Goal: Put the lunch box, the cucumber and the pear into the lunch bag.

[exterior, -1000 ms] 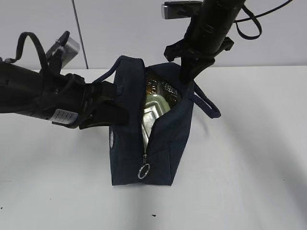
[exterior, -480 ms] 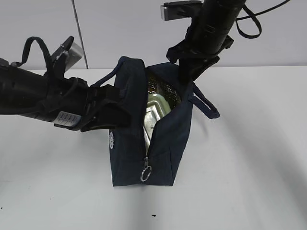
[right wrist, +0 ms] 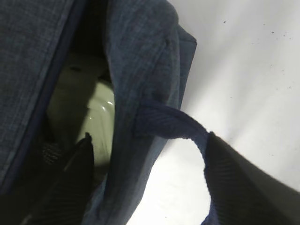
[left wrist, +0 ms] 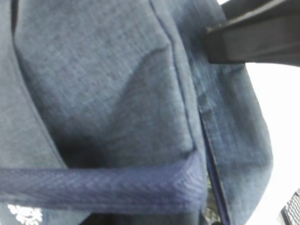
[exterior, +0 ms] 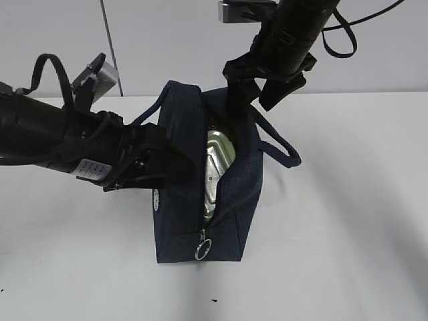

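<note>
The navy lunch bag (exterior: 231, 200) stands on the table with its zipper open and its silver ring pull (exterior: 203, 249) at the front. The pale green lunch box (exterior: 215, 167) stands inside it and also shows in the right wrist view (right wrist: 101, 117). My right gripper (exterior: 257, 93) is open above the bag's rear. In the right wrist view (right wrist: 154, 187) one finger is inside the bag and the other outside, with the right wall (right wrist: 140, 61) and handle (right wrist: 173, 124) between them. My left gripper (exterior: 164, 167) presses against the bag's left side; its fingers are hidden. The cucumber and pear are not visible.
The white table (exterior: 348, 221) spreads around the bag, with a pale wall behind it. In the left wrist view the bag's fabric (left wrist: 108, 84) and a handle strap (left wrist: 103, 187) fill the frame. A black bar (left wrist: 253, 42) crosses its top right.
My right gripper has shifted left, drawing the bag's right wall inward, so the opening is narrower. My left arm has barely moved against the bag.
</note>
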Controlling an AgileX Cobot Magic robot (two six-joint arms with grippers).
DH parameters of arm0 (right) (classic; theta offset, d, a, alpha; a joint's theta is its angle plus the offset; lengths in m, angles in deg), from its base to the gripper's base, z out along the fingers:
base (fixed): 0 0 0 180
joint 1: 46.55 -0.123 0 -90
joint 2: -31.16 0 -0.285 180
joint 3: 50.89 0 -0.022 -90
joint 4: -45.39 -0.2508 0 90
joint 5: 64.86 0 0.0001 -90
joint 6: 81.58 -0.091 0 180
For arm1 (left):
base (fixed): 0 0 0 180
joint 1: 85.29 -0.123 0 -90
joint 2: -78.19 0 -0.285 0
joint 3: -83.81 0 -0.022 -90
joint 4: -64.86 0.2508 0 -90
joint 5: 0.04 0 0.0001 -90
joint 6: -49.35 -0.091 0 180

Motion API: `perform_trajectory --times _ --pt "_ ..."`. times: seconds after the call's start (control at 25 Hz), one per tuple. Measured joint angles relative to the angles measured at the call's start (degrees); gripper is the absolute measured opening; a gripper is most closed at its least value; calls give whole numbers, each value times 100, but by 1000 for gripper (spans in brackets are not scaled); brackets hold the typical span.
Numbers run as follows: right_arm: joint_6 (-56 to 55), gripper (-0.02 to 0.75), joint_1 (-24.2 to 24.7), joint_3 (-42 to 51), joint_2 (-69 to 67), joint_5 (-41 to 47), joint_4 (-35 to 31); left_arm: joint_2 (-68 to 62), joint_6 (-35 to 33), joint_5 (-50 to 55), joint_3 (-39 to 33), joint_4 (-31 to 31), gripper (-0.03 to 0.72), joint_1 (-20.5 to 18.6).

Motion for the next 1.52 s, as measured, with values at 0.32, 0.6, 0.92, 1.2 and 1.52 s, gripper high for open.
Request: perform_trajectory --times 0.32,0.6,0.92,1.2,1.52 --pt "115 507 0 181 554 -14 144 0 -103 393 0 29 414 0" --pt "203 503 0 1090 1536 -14 111 0 -741 642 0 254 414 0" --pt "1099 503 0 2966 2682 -313 -1130 0 -922 329 0 705 414 197" --pt "2511 503 0 4822 3376 -1379 -2185 0 -928 -265 0 713 306 402" --pt "5196 502 0 6516 3660 -1849 -4538 0 -928 -316 0 749 68 402"
